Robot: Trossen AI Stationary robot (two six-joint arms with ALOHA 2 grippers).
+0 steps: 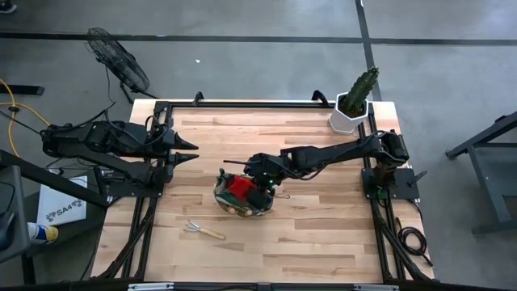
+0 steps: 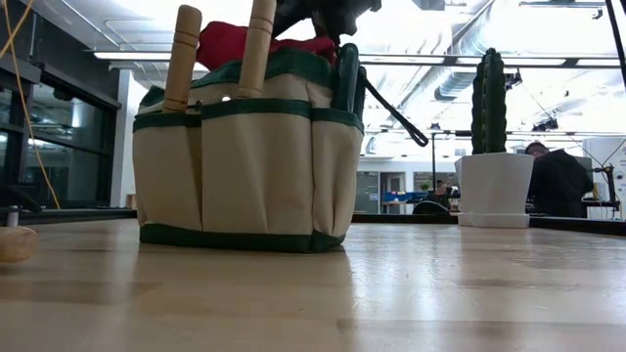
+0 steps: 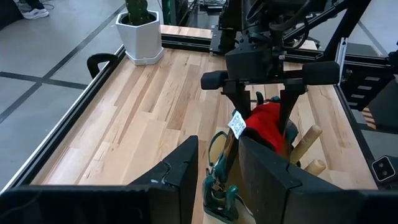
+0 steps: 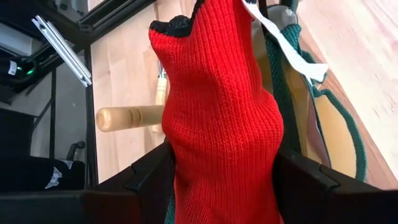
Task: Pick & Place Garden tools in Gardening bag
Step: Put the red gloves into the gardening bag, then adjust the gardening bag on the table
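Right gripper (image 1: 252, 179) directly over gardening bag (image 1: 241, 196), fingers wide beside red glove (image 4: 217, 118); hand rake (image 1: 203, 231) lies outside the bag; left gripper (image 1: 191, 151) waiting, half-open, empty

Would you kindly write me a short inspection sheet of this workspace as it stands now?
Surface: wooden table, black frame.
Job's things: bag mid-table, wooden handles sticking out, red glove on top; hand rake on table.
Clutter: cactus in white pot at far right corner.
Grippers: right gripper open around glove, above bag; left gripper waits at left edge.
Cables: yellow cable on floor, left.
Surroundings: fan, person behind.
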